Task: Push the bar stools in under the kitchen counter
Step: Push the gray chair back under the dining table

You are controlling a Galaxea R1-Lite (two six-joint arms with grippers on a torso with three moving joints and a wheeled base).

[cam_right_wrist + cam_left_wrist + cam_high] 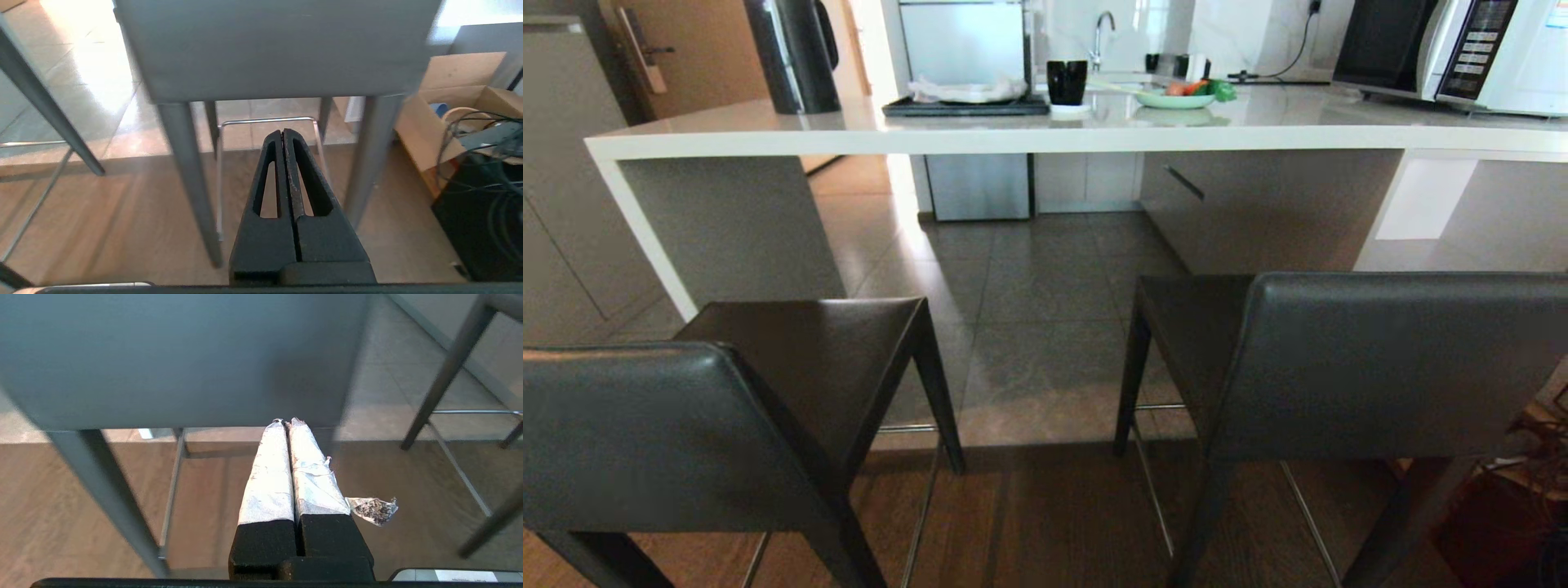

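Leather-backed bar stools [1045,384] stand pulled out, short of the surface [1013,131]. Left gripper [286,424] & right gripper [282,132] both pressed together, behind backrests. Push backrests squarely, low, w/ steady advance.

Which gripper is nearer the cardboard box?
Right. The right gripper hangs behind the right dark grey leather bar stool, with the open brown cardboard box beside it; the left gripper is behind the left bar stool, farther away.
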